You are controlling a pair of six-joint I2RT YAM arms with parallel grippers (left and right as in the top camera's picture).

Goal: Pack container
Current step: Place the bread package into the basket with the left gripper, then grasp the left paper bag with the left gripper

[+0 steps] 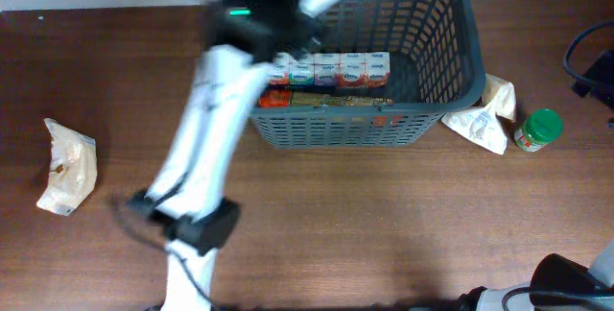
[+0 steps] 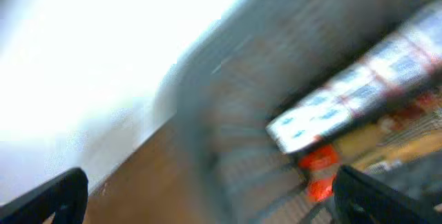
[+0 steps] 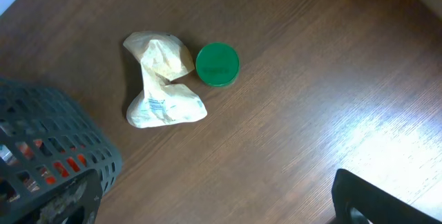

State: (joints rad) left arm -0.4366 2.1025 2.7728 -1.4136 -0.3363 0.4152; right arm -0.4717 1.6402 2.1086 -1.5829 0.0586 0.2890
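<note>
The container (image 1: 345, 129) sat on the bench (image 1: 384, 215) with a row of small cartons (image 1: 341, 69) inside. Over its left end the left jaws gaped wide, holding nothing. To its right, the right jaws were equally wide and empty.

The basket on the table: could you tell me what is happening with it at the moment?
The left arm reaches over the basket, jaws open and empty, with a row of small cartons already inside. A crumpled bag lies far left on the table; another bag and a green-lidded jar sit beside the basket's right end. The right arm hangs back, jaws open.
</note>
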